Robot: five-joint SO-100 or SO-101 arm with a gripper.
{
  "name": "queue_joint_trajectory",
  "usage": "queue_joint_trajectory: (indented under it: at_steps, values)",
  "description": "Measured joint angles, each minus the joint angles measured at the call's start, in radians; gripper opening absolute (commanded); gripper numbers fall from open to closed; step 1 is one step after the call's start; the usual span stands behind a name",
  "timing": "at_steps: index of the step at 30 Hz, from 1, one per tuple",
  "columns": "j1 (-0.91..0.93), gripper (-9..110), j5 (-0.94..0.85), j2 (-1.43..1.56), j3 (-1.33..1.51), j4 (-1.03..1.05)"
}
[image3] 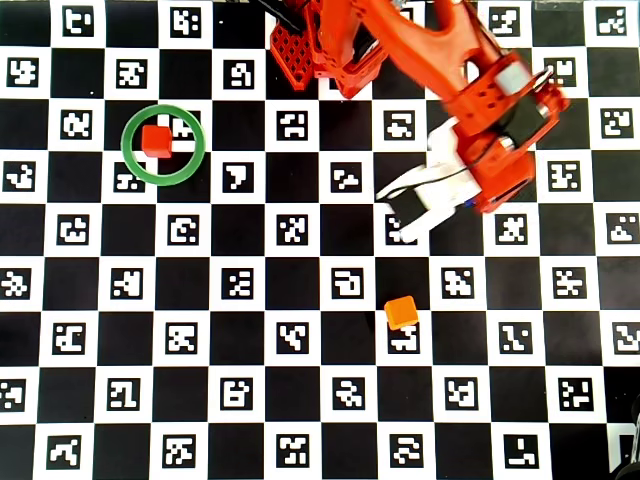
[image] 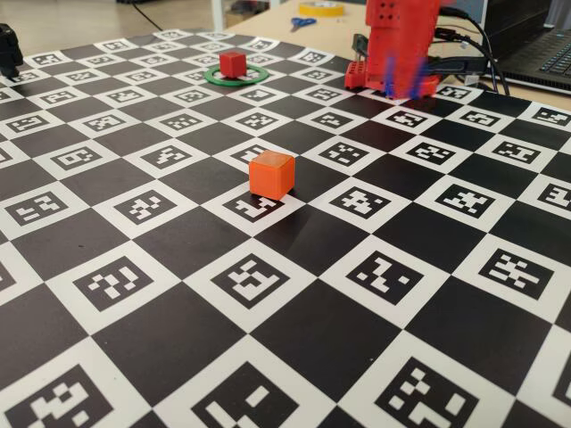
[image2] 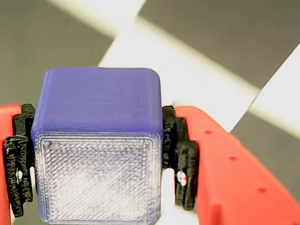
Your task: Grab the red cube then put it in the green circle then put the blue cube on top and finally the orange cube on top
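- Wrist view: gripper (image2: 98,159) clamped on the blue cube (image2: 98,108). Black pads (image2: 180,159) press its left and right sides, red finger bodies outside them. Cube fills about a third of the frame, its pale textured face toward the camera. Blurred black and white board squares behind it.
- Overhead view: red arm (image3: 470,80) reaches from the top edge down to the right-centre of the checkerboard (image3: 300,440). Gripper end sits under the arm and camera housing, blue cube not visible there.
- Red cube (image3: 155,140) sits inside the green circle (image3: 131,165), toward its upper left, upper left part of the board.
- Orange cube (image3: 402,312) alone on the board, below the gripper, well apart from the ring.
- Fixed view: red cube (image: 232,63) in the ring (image: 212,78) at the far side, orange cube (image: 271,174) mid-board, arm base (image: 397,45) at top right, motion-blurred.
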Motion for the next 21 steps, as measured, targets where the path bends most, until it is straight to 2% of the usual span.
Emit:
queue_joint_trajectory:
  at_steps: [5,7,12,16,21]
  values:
    - [0.428,8,-0.244,0.052,-0.080,0.118]
    - [0.620,8,-0.357,0.074,-0.089,0.132]
    - [0.969,8,-0.627,0.094,-0.089,0.133]
    - [1.184,8,-0.798,0.095,-0.087,0.115]
    - [1.348,8,-0.911,0.095,-0.087,0.057]
